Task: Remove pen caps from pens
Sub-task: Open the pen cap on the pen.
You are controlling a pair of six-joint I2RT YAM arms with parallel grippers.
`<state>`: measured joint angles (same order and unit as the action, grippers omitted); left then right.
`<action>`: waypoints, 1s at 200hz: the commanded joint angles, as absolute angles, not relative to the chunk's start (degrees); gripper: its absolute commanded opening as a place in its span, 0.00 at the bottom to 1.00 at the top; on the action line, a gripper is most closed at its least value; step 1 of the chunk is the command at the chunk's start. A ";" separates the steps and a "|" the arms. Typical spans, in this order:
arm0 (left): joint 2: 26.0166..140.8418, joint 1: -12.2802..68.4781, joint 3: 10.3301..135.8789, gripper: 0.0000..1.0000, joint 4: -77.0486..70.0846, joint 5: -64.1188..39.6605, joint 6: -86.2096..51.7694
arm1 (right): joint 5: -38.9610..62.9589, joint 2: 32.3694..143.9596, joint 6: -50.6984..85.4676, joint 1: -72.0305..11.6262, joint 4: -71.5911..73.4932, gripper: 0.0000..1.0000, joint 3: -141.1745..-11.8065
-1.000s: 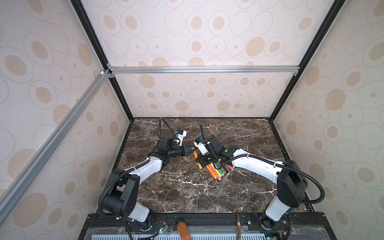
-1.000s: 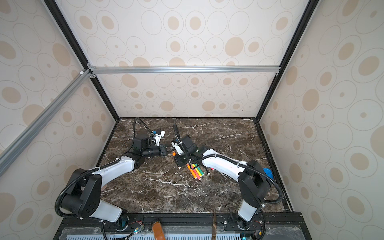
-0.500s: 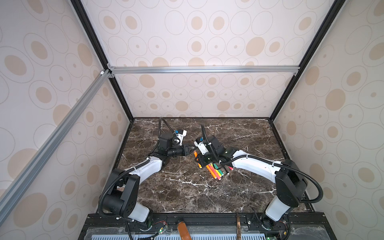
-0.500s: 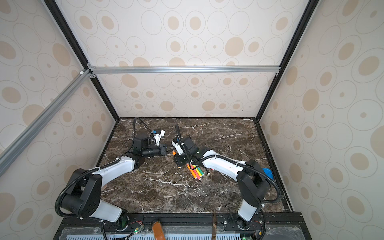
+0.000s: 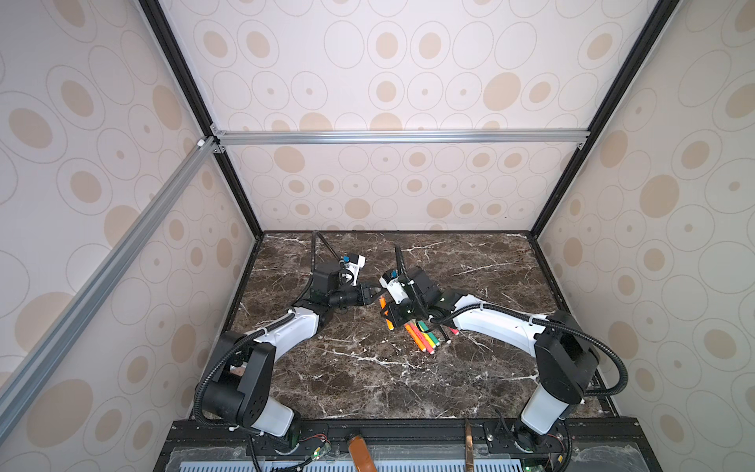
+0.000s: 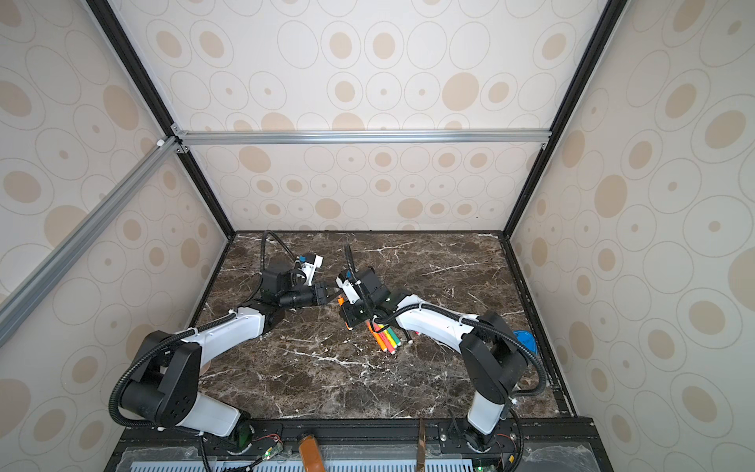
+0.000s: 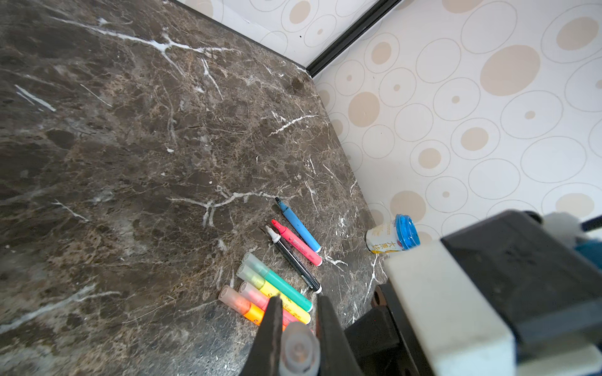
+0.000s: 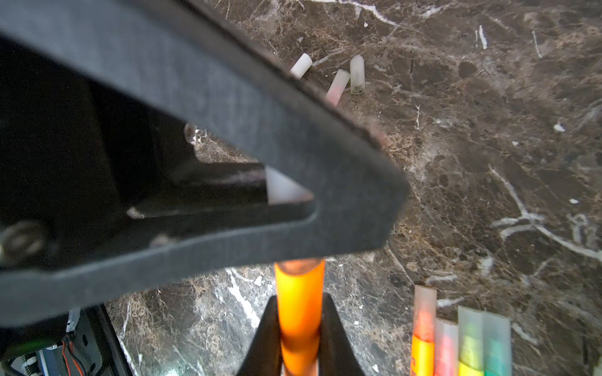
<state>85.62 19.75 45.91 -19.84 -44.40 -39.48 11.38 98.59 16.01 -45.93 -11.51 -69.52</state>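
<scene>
Two grippers meet above the dark brown marble tabletop. The left gripper has its black fingers clamped on a stubby whitish translucent plastic pen cap. The cap sits between them, back from the tips, with its round end facing the wrist camera. The right gripper has its fingers pressed on the barrel of a slim orange felt-tip pen. The barrel runs straight out past the tips as far as the left gripper's finger. Whether cap and barrel are joined cannot be told. Three loose caps, one reddish-tinted, lie near one another on the marble beyond. Four capped pens lie side by side, touching. Three uncapped pens, blue, red and black, lie just beside them.
</scene>
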 commanded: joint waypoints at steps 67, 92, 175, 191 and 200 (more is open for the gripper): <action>84.64 20.44 49.83 0.00 -22.59 -48.86 -41.75 | 10.90 101.86 17.02 -45.32 -10.02 0.16 -69.44; 84.56 20.48 50.34 0.00 -22.58 -48.90 -41.84 | 10.99 102.19 16.97 -45.16 -10.11 0.27 -69.61; 85.20 20.45 50.35 0.00 -21.74 -48.22 -41.10 | 10.98 100.47 17.71 -44.59 -7.82 0.02 -67.41; 85.58 20.45 50.24 0.00 -21.73 -48.14 -40.87 | 11.15 100.05 17.76 -44.56 -8.09 0.22 -67.26; 85.78 20.40 50.21 0.00 -21.47 -48.05 -40.62 | 11.25 99.55 17.93 -44.43 -7.79 0.25 -66.85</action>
